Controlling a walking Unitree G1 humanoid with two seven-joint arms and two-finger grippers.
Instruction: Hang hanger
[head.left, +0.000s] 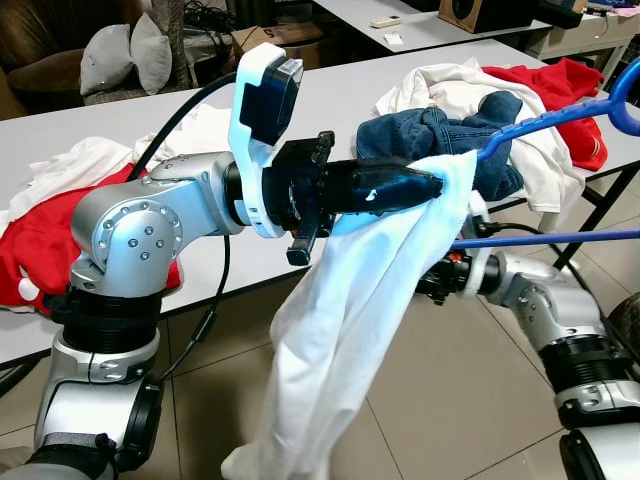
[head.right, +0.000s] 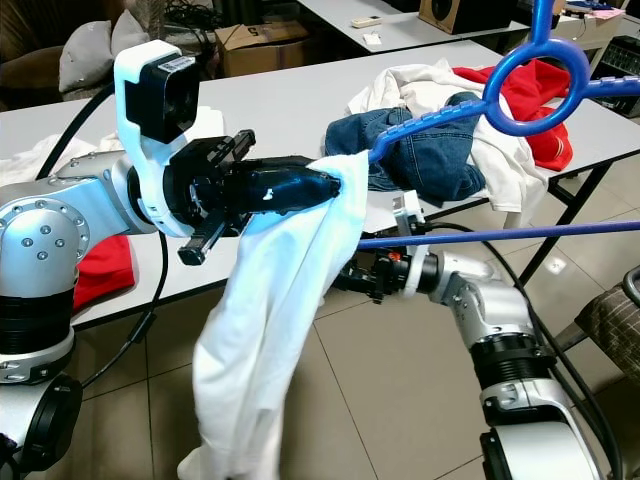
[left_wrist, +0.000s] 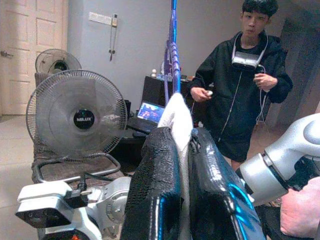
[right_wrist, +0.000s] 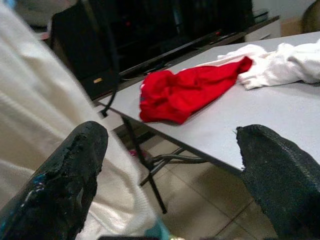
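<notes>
**Hanger runs up and away from the left pincer; shirt pinched at its lower end**

I have the left pincer (head.left: 425, 185) clamped on the top edge of a white shirt (head.left: 350, 330), its two black fingers (left_wrist: 155, 200) pressed together with a fold of cloth sticking out between them. From that pinch the cloth hangs straight down, in front of the near edge of the worktop (head.left: 330, 105) and almost to the floor.

What the next move turns on is the blue hanger (head.right: 450, 112). Its nearer arm begins right at my left fingertips, where the shirt bunches around it, and its long axis climbs away from the pincer toward my right, passing over the pile of jeans (head.left: 440, 135) by the worktop's far right corner and ending in the round loop (head.right: 535, 85) held up high. The lower bar (head.right: 500, 235) runs nearly level toward the right, just above my right forearm. So the left arm is the one at the hanger's end. It reaches across my front, forearm about level, wrist pointing right.

The right pincer (right_wrist: 170, 175) sits lower, behind the hanging cloth, fingers well apart and gripping nothing; its wrist camera looks past the shirt at a red garment (right_wrist: 190, 95) on the worktop. I judge the shirt is only partly seated on the hanger. I cannot tell from here what is holding the hanger up.
</notes>
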